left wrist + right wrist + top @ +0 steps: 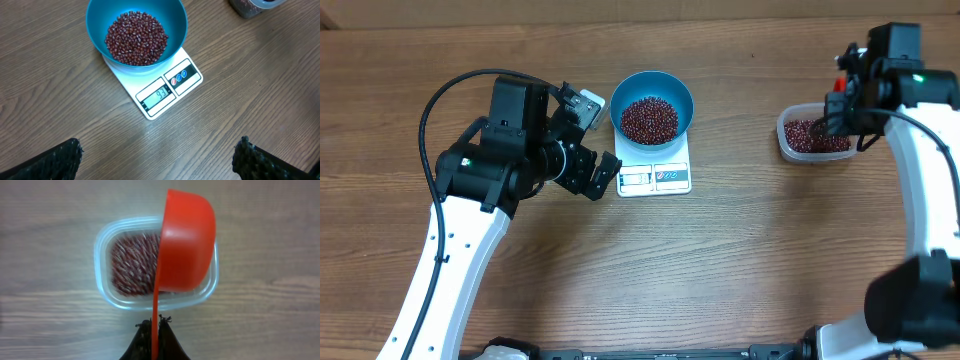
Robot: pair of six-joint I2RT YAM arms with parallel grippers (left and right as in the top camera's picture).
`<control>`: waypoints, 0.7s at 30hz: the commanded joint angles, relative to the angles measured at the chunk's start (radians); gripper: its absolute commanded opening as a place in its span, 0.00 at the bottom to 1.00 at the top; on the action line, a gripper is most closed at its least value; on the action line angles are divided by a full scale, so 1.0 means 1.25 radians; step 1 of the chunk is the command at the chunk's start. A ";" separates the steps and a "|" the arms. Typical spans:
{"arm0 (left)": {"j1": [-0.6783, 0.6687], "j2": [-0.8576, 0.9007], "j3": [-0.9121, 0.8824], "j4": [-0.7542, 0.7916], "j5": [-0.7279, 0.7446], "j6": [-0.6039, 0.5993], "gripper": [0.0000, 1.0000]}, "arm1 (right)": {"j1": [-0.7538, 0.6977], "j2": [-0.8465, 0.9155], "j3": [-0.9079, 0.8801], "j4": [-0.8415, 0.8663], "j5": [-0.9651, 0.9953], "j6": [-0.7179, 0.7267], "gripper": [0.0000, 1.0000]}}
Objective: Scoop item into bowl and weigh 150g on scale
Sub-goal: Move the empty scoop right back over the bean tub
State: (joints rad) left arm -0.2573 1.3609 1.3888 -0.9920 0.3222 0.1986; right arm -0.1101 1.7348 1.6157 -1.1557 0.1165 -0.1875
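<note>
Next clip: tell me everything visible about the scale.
The scale is a small, flat, white rectangle, plastic-looking, lying flat on the wooden table. Its front strip shows a display, digits apparently 93, beside small red and blue buttons. The blue bowl of beans rests on its platform. Nothing else touches it.

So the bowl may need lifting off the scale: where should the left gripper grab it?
Probably the left rim of the bowl, from above, one finger inside, one outside. The wall is thin there, bare above the beans, and the open left gripper sits that side.
</note>
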 commanded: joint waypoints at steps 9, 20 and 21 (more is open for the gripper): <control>0.002 0.005 0.012 0.001 0.006 0.012 1.00 | 0.000 0.109 0.001 -0.023 0.135 -0.019 0.04; 0.001 0.005 0.012 0.001 0.006 0.012 0.99 | 0.000 0.172 -0.001 -0.020 0.152 -0.019 0.04; 0.001 0.005 0.012 0.001 0.006 0.012 1.00 | 0.000 0.181 -0.001 -0.019 0.152 -0.019 0.04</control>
State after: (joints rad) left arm -0.2573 1.3609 1.3888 -0.9916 0.3222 0.1986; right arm -0.1097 1.9244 1.6154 -1.1851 0.2924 -0.2104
